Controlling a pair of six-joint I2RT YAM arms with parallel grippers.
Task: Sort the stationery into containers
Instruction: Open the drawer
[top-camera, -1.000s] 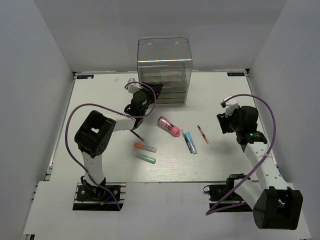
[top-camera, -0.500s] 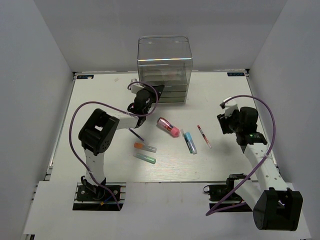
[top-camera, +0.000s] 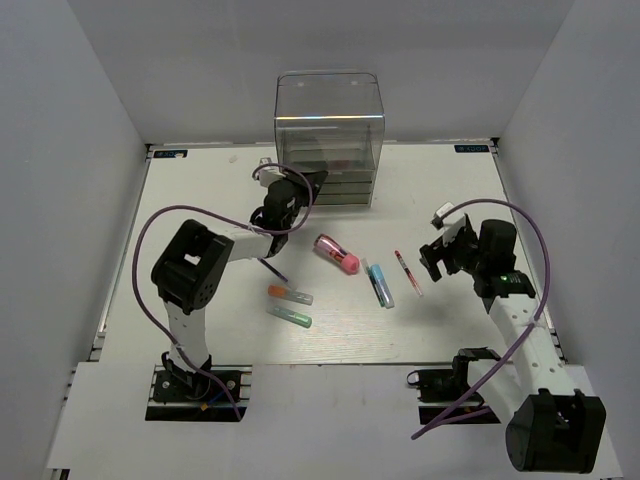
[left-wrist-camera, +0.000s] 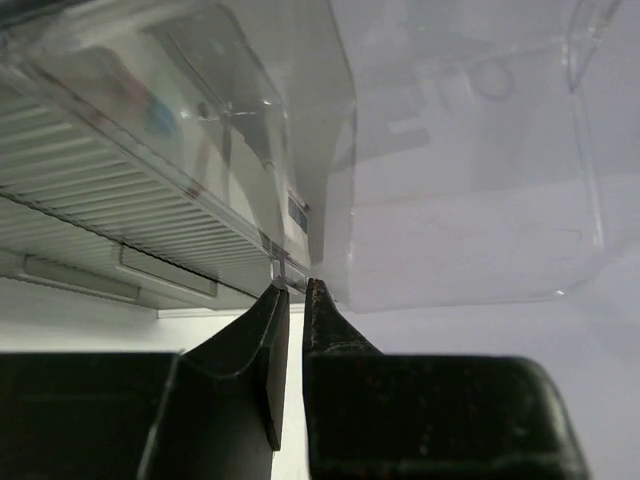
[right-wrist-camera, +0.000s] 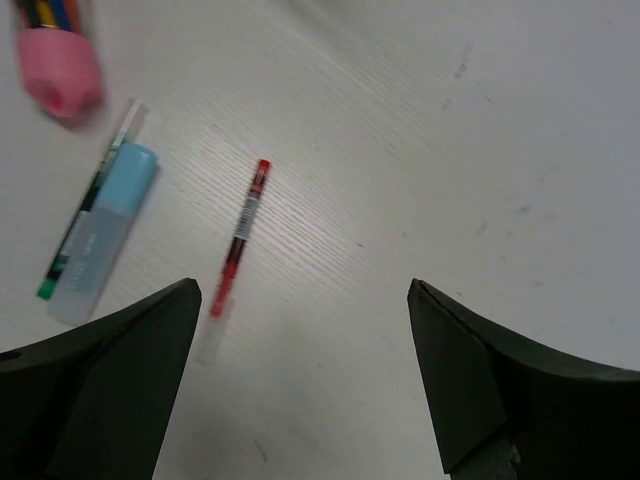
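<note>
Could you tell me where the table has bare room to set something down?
Free: the far right corner between the clear plastic drawer organiser and the right edge of the white table, and the near strip in front of the light-blue marker. The middle is crowded around the pink stubby cylinder.

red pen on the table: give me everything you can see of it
The red pen is a thin stick with a red barrel, darker along the middle, and a pale clear cap at one end. It lies flat on the white table, touching nothing, not even the light-blue marker beside it. The open right gripper hangs above it without contact.
</note>
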